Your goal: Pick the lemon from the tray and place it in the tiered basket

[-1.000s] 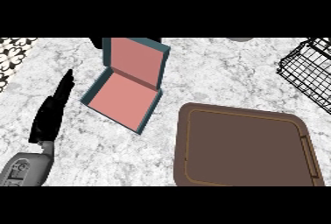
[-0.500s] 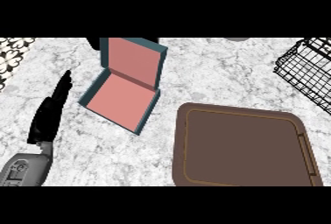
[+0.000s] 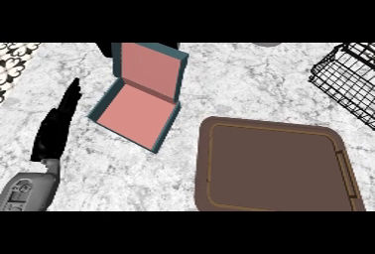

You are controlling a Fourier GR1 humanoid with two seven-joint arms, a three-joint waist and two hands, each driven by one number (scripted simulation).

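The left hand (image 3: 55, 126) shows at the left of the head view, its grey forearm (image 3: 28, 190) coming in from the near-left corner. Its black fingers are straight and held together, pointing toward the far side — released, with nothing in them and resting above the marble counter (image 3: 242, 84). The right hand does not show.

Just to the right of the left hand's fingers lies an open teal box (image 3: 135, 111) with a pink inside; its lid (image 3: 150, 69) stands tilted up on the far side, and the box base sits slantwise on the counter, apart from the hand.

Farther right and nearer, a brown tray (image 3: 278, 171) with a thin lighter line along its rim lies flat on the counter, its near edge cut off by the view's lower limit. No lemon can be seen on the tray or anywhere else in the view — where it is cannot be told.

At the far right, a black wire tiered basket (image 3: 348, 82) juts in from the edge, well apart from the hand.
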